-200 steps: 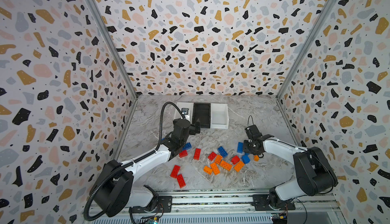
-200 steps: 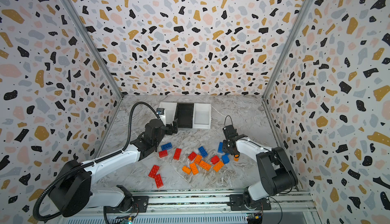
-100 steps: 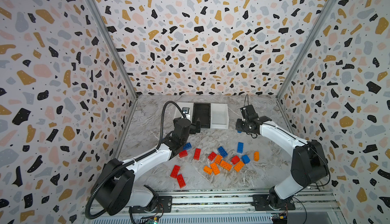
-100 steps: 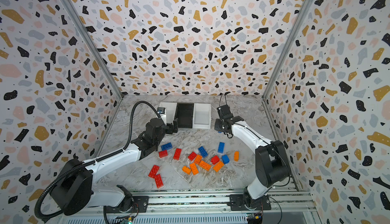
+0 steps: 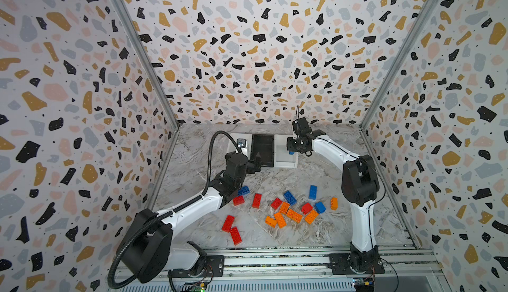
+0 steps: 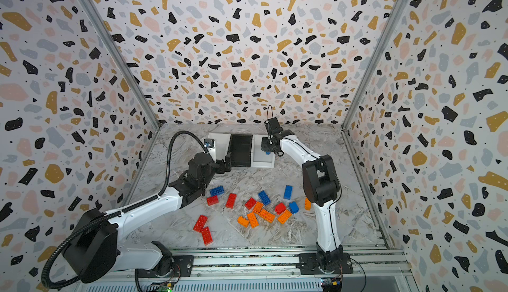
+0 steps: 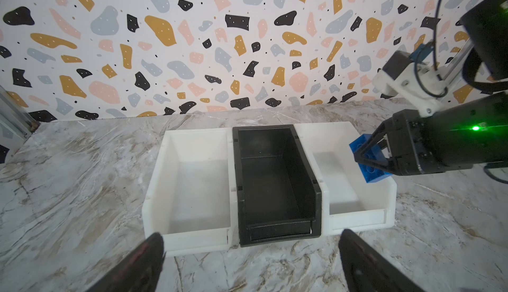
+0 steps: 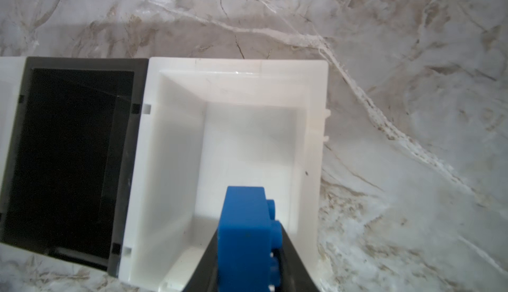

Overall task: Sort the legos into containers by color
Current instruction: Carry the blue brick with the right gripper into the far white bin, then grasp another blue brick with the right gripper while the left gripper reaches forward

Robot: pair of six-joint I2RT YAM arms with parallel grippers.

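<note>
My right gripper (image 5: pixel 292 150) is shut on a blue lego brick (image 8: pixel 244 238) and holds it above the right white container (image 7: pixel 357 217), near its outer wall. The brick (image 7: pixel 368 164) hangs clear of the bin floor. A black container (image 7: pixel 313 186) stands in the middle and another white container (image 7: pixel 156 183) on the left; all three look empty. My left gripper (image 7: pixel 250 246) is open with nothing between its fingers, low in front of the black and left bins. Several red, blue and orange legos (image 5: pixel 286 208) lie loose on the marble table.
Patterned walls (image 5: pixel 261 57) close in the back and both sides. A metal rail (image 5: pixel 275 260) runs along the front with both arm bases on it. The left arm's black hose (image 5: pixel 211 153) arches beside the left bin. Two red bricks (image 5: pixel 232 228) lie nearest the rail.
My right gripper has lifted the blue brick from the pile and carried it back and left, over the right white container. The left arm has hardly moved.
</note>
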